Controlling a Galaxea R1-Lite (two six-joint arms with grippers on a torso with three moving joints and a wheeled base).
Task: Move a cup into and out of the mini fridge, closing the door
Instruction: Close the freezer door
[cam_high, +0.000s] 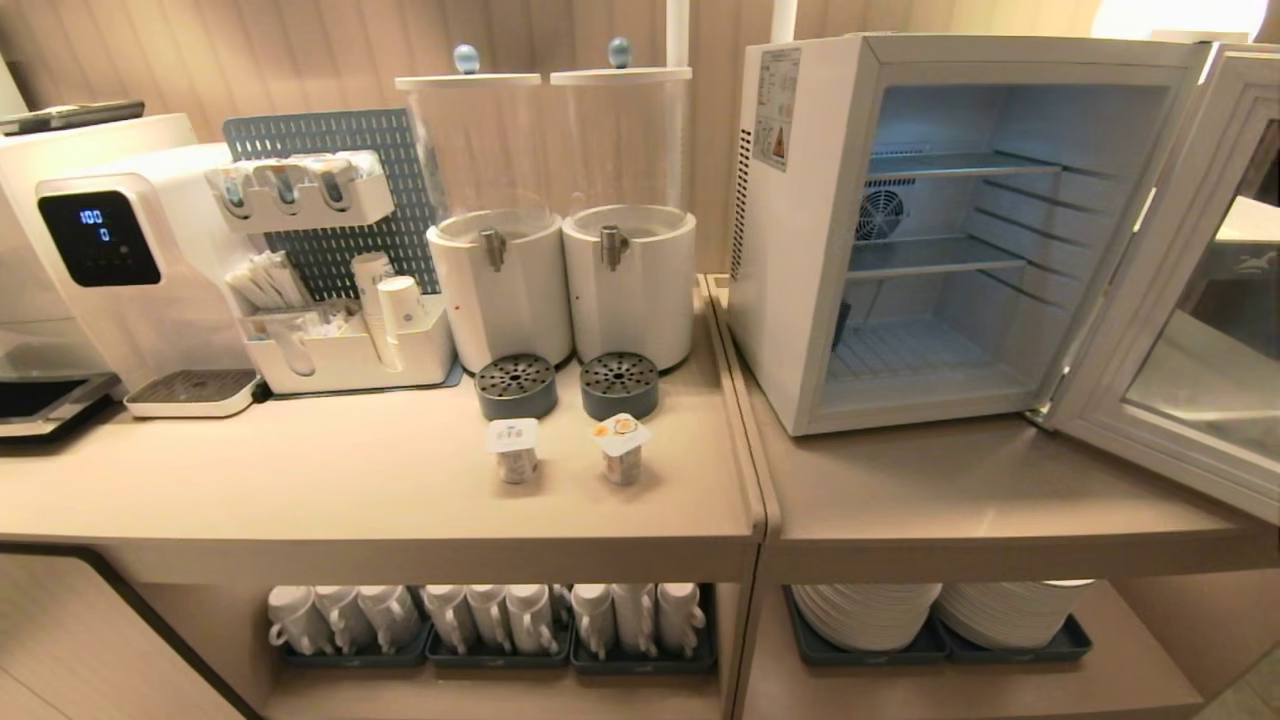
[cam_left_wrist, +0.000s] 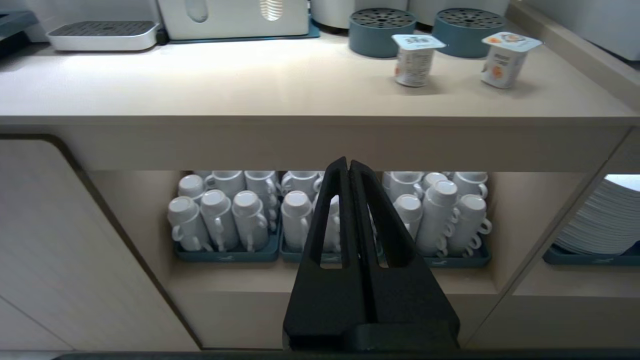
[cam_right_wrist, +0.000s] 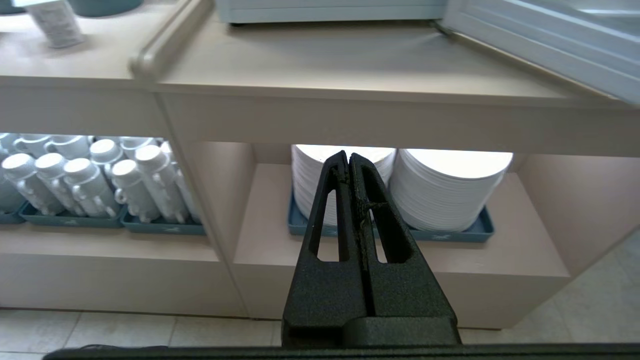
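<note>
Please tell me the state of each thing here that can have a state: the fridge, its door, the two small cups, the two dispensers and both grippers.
mini fridge: upright on the counter, shelves bare.
door: swung wide open to the right.
left cup: upright, foil lid sealed.
right cup: upright, foil lid sealed.
two dispensers: lids on, clear tanks look empty.
left gripper: shut, holding nothing, below the counter edge.
right gripper: shut, holding nothing, before the plates.

Cafe or hotel self-service drinks counter: two beverage dispensers (cam_high: 560, 210) top centre, stacked mugs (cam_high: 480, 615) and plates (cam_high: 930, 612) below
</note>
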